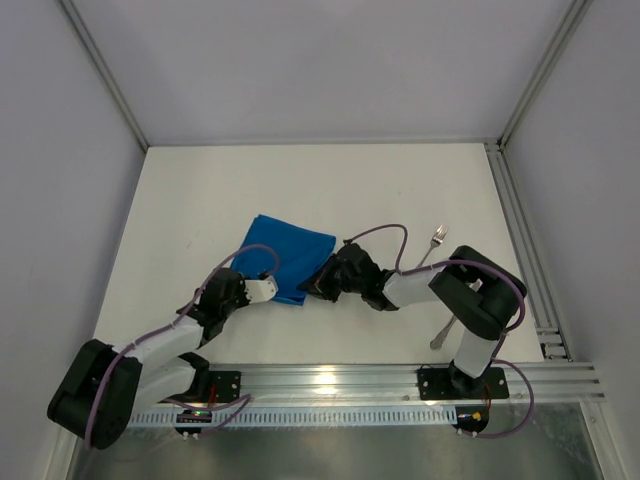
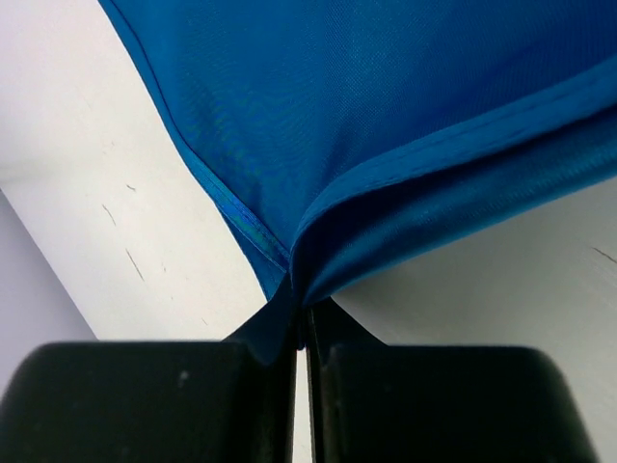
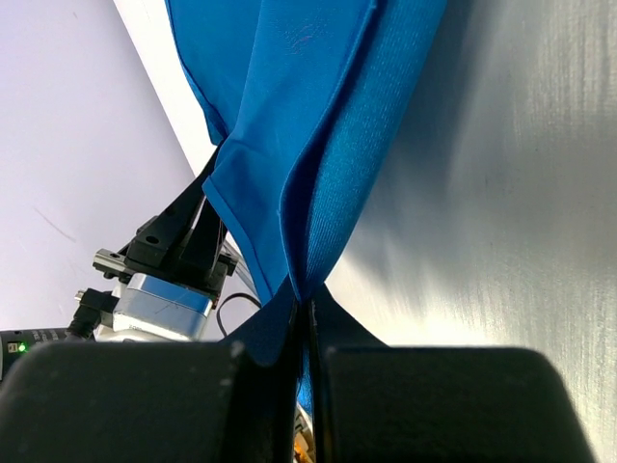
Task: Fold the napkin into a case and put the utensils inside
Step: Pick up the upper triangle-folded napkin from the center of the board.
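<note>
- White flat surface (image 1: 300, 180) fills the middle of the top view, closed in by pale grey walls, with a silver slotted rail (image 1: 400, 380) along the lower edge of the frame.
- Left arm (image 1: 160, 345) reaches from the lower left up toward the centre; right arm (image 1: 470, 300) bends from the lower right and stretches leftward to the centre.
- The napkin (image 1: 290, 250) lies just left of centre on the surface. It is a bright blue, plain cloth doubled over itself, so that two layers and a stitched hem show in both wrist views (image 2: 386, 96) (image 3: 289, 96).
- Its near edge is lifted slightly off the surface where the two arms meet it.
- Left gripper (image 1: 273, 289) is clamped on the napkin's lower-left corner; in its wrist view the black jaws (image 2: 302, 333) stand pressed together with blue cloth pinched in the narrow slit.
- Right gripper (image 1: 308, 290) is clamped on the lower-right corner; its jaws (image 3: 307, 318) are likewise together, with the folded edge caught between them.
- A silver fork (image 1: 432, 245) lies to the right of centre, tines toward the upper right, well apart from the napkin.
- A second slim silver piece (image 1: 441, 335) shows at the lower right, partly hidden under the right arm; its kind cannot be told.
</note>
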